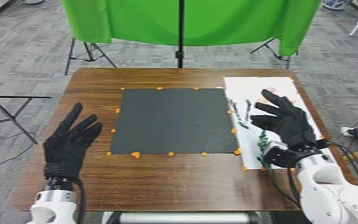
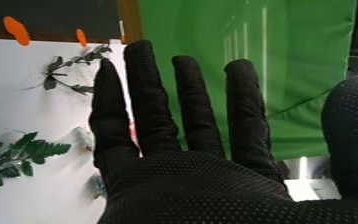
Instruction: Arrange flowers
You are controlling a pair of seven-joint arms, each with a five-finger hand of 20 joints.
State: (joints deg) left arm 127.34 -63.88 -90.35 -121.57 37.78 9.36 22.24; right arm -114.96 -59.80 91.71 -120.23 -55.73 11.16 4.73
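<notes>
Toward 3 o'clock on the brown table (image 1: 153,190), a white sheet (image 1: 257,90) carries the greenery. Fuller leafy sprig (image 2: 47,149): lies flat at about 4 o'clock, long axis close to 12–6, just beside the right hand (image 1: 289,126). Which end is the stem: cannot tell. Slimmer sprig (image 2: 50,82): lies farther up the sheet, near the dark mat (image 1: 171,120).

Right hand: over the sheet at 3 o'clock, released, fingers extended toward 11 o'clock, nothing in grasp. Left hand (image 1: 66,150): at 9 o'clock, likewise released and empty, fingers toward 12–1 o'clock.

Surface: wood grain visible; dark mat at centre, orange tabs (image 1: 136,155) spaced round its edge; sheet runs along its 3 o'clock side.

Room: green cloth (image 1: 140,22) hangs beyond the table at 12 o'clock; black tripod (image 1: 12,117) stands on grey carpet (image 1: 15,65) at 9–10 o'clock.
</notes>
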